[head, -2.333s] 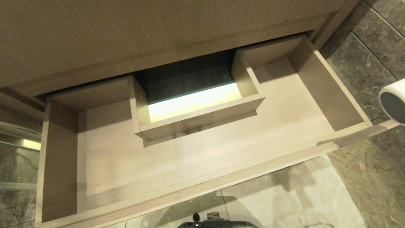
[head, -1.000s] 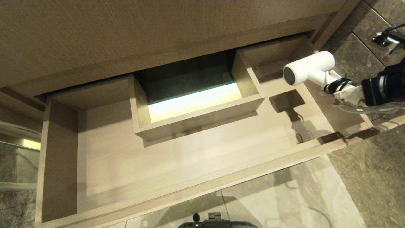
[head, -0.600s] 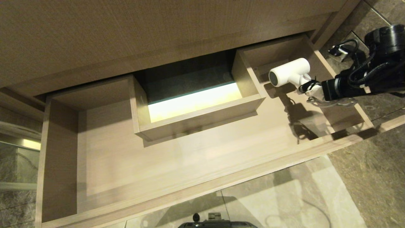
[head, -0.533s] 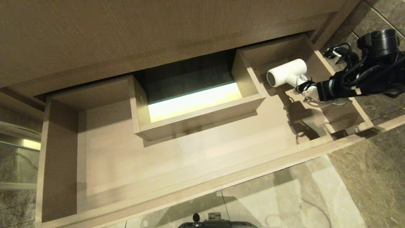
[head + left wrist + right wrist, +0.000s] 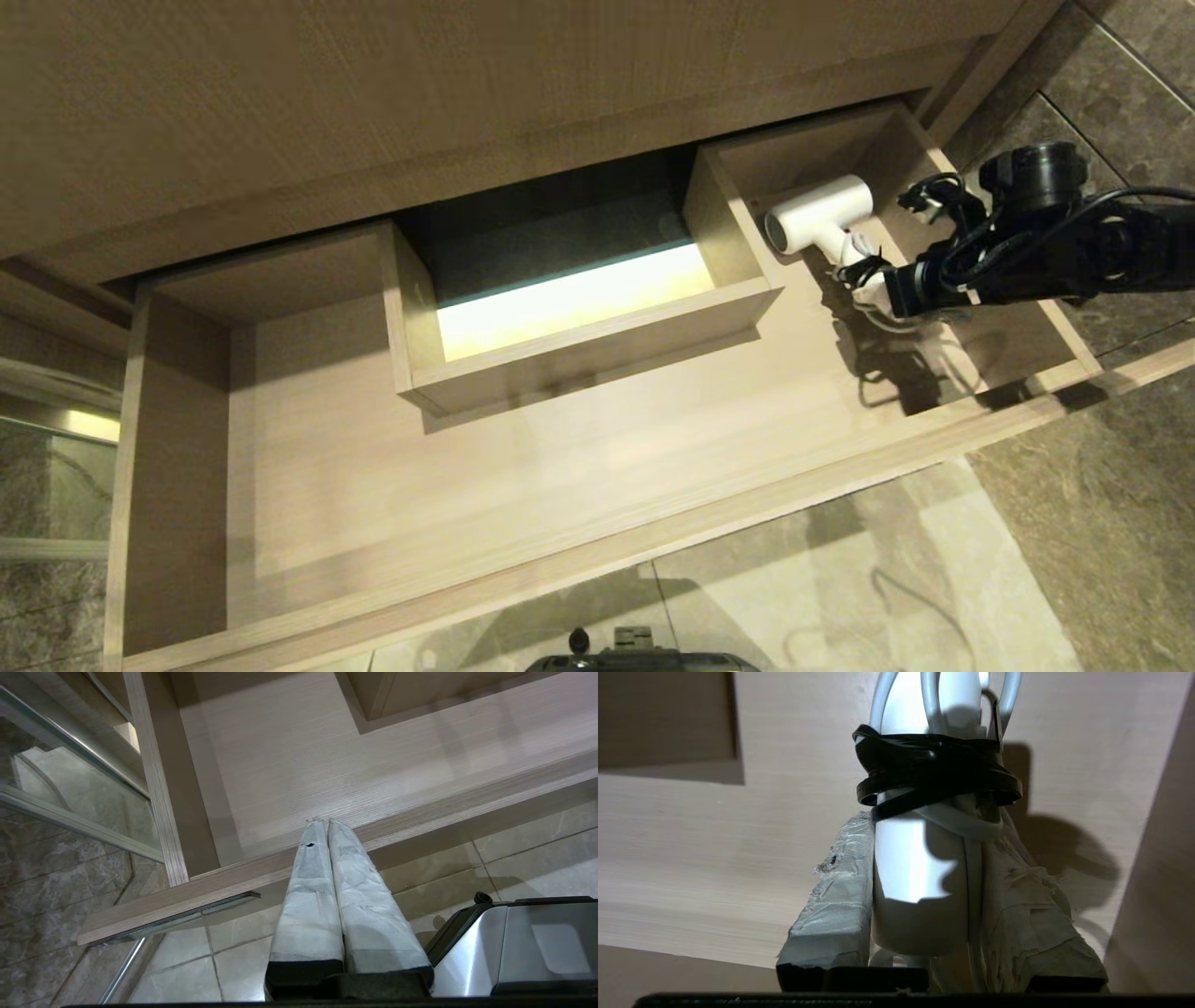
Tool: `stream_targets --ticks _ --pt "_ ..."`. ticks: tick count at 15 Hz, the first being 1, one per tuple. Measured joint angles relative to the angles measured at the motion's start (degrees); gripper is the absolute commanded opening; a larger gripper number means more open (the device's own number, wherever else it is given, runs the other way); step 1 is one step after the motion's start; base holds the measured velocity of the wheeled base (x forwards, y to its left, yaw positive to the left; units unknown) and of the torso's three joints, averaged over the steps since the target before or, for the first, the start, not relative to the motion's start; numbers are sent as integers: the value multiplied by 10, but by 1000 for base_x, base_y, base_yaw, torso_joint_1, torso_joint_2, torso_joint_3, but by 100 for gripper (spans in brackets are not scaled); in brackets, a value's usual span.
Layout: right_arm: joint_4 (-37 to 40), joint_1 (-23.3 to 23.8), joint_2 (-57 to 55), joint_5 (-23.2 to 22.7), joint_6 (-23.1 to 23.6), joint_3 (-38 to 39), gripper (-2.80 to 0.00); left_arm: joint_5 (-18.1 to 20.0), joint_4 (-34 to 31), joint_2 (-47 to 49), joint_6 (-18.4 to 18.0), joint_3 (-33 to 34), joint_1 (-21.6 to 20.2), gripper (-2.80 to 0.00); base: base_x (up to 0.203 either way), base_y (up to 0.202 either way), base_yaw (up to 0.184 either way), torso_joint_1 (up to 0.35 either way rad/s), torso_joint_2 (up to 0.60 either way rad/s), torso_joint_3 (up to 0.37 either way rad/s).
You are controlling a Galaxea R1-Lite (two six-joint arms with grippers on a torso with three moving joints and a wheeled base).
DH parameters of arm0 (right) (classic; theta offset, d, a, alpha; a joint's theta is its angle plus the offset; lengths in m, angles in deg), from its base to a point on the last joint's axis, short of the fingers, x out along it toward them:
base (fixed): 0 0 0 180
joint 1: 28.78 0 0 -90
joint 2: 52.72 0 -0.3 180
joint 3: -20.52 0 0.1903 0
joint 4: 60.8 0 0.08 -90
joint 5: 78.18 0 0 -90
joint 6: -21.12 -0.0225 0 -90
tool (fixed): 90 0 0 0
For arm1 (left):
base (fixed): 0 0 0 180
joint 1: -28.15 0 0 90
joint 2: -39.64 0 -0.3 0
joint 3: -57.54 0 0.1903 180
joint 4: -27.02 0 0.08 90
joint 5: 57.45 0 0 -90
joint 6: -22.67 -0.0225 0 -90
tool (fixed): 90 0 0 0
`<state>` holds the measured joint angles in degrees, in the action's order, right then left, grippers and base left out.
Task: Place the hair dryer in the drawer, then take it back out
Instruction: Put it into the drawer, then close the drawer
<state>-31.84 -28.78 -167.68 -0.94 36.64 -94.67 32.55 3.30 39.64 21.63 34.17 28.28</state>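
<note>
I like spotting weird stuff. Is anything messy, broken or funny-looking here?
Only small things. The tape padding on the right hand looks torn and frayed where it grips the hair dryer in the drawer. Nothing is spilled or broken.

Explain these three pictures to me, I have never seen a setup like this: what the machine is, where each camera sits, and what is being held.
This is a wheeled robot with two arms, each ending in a two-fingered gripper. The wide picture comes from a camera on its head, looking down into an open wooden drawer. The other two come from cameras on the wrists, looking out along the fingers.

The right gripper reaches in from the right, over the drawer's right-hand end. It is closed on the handle of a white hair dryer; the right wrist view shows the taped fingers on either side of the handle, and the black tie bundling the cord. Whether the dryer touches the drawer floor yet cannot be told.

The left gripper holds nothing, fingers pressed together, near the drawer's front edge above the tiled floor.
</note>
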Motion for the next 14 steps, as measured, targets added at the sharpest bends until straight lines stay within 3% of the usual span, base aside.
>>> stream_targets --ticks 1,2,10,11,14 --pt "0 0 -5 0 0 0 -280 0 0 0 0 0 0 -280 0 0 0 0 0 0" --pt "2 0 -9 1 2 1 0 0 0 0 0 0 0 -280 0 0 0 0 0 0" --pt "8 1 21 6 -4 0 0 0 0 0 0 0 0 -280 0 0 0 0 0 0" --pt "8 2 38 6 -8 6 -280 0 0 0 0 0 0 -280 0 0 0 0 0 0" --pt "15 11 115 5 -10 55 -280 0 0 0 0 0 0 -280 0 0 0 0 0 0"
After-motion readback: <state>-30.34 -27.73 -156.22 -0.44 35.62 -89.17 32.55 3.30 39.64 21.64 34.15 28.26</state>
